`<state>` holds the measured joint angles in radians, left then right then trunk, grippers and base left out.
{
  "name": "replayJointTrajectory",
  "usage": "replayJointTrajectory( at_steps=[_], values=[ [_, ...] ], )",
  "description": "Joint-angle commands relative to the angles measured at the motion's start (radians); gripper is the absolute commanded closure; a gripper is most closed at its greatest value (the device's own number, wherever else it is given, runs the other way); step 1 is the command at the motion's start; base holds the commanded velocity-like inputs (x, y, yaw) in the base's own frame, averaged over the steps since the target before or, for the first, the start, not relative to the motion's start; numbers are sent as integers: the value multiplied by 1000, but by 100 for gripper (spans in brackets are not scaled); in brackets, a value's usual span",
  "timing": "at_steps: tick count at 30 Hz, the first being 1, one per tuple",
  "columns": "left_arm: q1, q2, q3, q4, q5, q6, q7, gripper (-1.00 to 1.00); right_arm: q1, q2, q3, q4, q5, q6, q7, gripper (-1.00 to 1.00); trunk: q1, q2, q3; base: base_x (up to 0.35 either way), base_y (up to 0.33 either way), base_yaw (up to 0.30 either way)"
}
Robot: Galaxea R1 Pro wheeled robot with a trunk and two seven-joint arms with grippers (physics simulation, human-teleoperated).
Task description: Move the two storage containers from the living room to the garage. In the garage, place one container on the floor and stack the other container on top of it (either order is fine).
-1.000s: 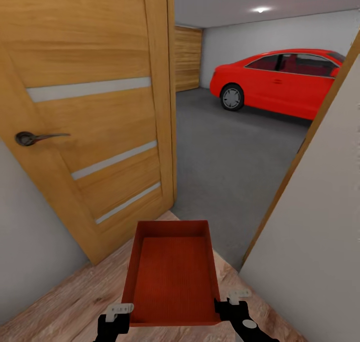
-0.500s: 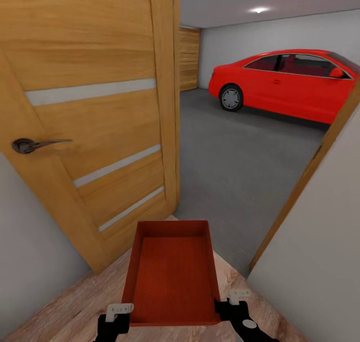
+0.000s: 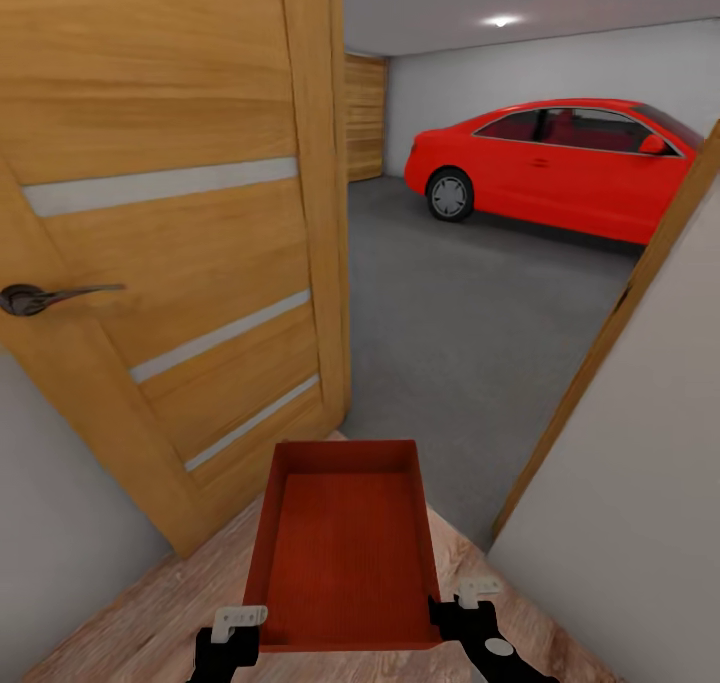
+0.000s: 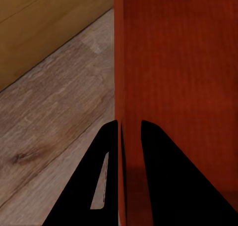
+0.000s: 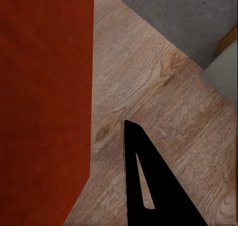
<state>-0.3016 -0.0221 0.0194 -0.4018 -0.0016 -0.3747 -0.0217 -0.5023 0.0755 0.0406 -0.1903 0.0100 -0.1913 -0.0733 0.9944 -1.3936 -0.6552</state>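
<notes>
A: What's in the head view?

B: An orange-red storage container (image 3: pixel 345 548) sits at lower centre, open top up, carried over the wood-plank floor (image 3: pixel 140 613). The left gripper (image 3: pixel 232 631) is at its near left corner, the right gripper (image 3: pixel 468 608) at its near right corner. An open wooden door (image 3: pixel 170 213) fills the upper left. Through the doorway lies the garage's grey concrete floor (image 3: pixel 450 333), with a red coupe (image 3: pixel 560 168) at upper right.

A: And the left wrist view?

B: Two black fingers (image 4: pixel 106 171) straddle the container's thin wall, one each side, not closed on it. Wood planks and the door's base are at the left.

A: Right wrist?

B: The container (image 5: pixel 44 102) fills the left half. One black finger (image 5: pixel 148 181) shows over the planks, apart from the wall; whether those jaws grip, I cannot tell. Concrete is at the upper right.
</notes>
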Motion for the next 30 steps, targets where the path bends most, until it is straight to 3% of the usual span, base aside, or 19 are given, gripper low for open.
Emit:
replayJointTrajectory(
  at_steps=[1,10,30],
  values=[
    [-1,1,18,-2,8,-3,8,100,-1,-14,-7,2,-1,-4,-11,100,0,0,-1,1,1,-241],
    [-1,1,18,-2,7,-3,8,100,-1,-14,-7,2,-1,-4,-11,100,0,0,-1,0,0,-215],
    [-1,1,18,-2,8,-3,8,100,-1,-14,-7,2,-1,-4,-11,100,0,0,-1,23,82,-14]
  ],
)
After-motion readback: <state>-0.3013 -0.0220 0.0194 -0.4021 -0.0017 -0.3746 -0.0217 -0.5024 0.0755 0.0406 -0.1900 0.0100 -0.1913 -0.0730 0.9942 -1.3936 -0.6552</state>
